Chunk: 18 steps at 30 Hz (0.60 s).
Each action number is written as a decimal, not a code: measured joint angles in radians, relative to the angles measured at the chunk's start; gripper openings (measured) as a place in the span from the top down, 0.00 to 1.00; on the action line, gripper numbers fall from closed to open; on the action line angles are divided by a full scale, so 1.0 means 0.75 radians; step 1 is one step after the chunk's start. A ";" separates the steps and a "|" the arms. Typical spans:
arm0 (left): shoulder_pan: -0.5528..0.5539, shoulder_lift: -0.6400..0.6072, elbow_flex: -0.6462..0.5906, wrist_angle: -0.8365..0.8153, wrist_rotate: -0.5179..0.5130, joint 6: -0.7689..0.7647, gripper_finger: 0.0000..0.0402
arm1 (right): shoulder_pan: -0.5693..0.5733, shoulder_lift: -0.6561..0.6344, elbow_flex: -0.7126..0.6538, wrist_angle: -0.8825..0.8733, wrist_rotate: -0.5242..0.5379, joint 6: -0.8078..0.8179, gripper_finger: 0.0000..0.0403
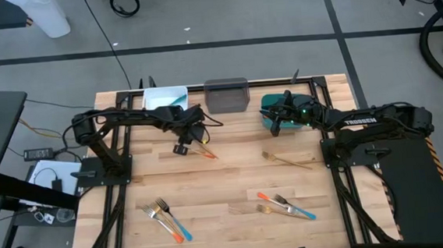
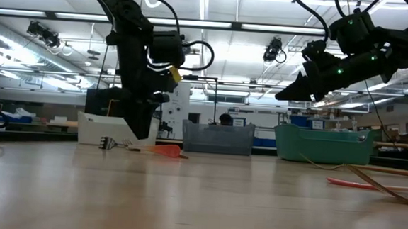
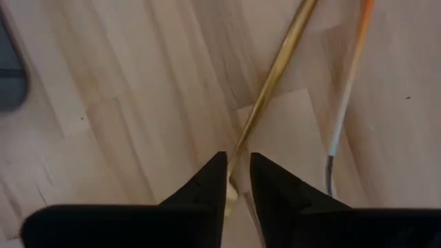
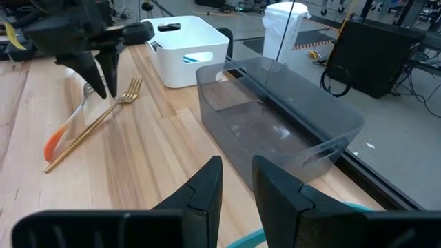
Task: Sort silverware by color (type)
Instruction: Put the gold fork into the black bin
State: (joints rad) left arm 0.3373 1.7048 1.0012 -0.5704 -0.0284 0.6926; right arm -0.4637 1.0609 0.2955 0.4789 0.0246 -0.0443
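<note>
My left gripper [image 1: 182, 148] [image 3: 238, 182] points down at the table's far middle, slightly open just above a golden fork [image 3: 275, 69] [image 4: 89, 131]. An orange-handled fork [image 3: 351, 69] [image 4: 58, 141] lies flat on the wood beside it. My right gripper [image 1: 271, 127] [image 4: 238, 176] hovers slightly open at the teal bin [image 1: 283, 106]. A second golden fork [image 1: 286, 160] lies alone on the table at right of centre. Blue, orange and golden forks lie in two small heaps near the front edge, one on the left [image 1: 165, 218] and one on the right [image 1: 286, 207]. My left gripper is slightly open over the golden fork's neck [image 3: 238, 155], just behind the tines [image 4: 131, 88]. The fingers [image 4: 103, 69] come from above, pointing down, across the fork. The fork lies flat on the table, its handle [image 3: 289, 41] stretching away from the fingers.
A white bin [image 1: 165, 98], a grey bin [image 1: 226, 95] and the teal bin stand in a row along the far edge. Bare wood lies between the far forks and the two front heaps. Arm bases stand at the left and right table edges.
</note>
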 joint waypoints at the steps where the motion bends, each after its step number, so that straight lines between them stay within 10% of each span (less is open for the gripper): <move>1: 0.000 0.004 0.000 0.008 0.000 0.001 0.78 | 0.000 0.000 0.000 0.004 0.000 0.000 0.78; 18: 0.034 0.132 0.007 0.040 0.117 0.050 0.68 | 0.032 0.000 0.000 0.028 0.001 0.000 0.78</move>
State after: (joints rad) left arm 0.3626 1.8038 1.0061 -0.5406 0.0592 0.7298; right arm -0.4398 1.0611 0.2955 0.5000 0.0254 -0.0444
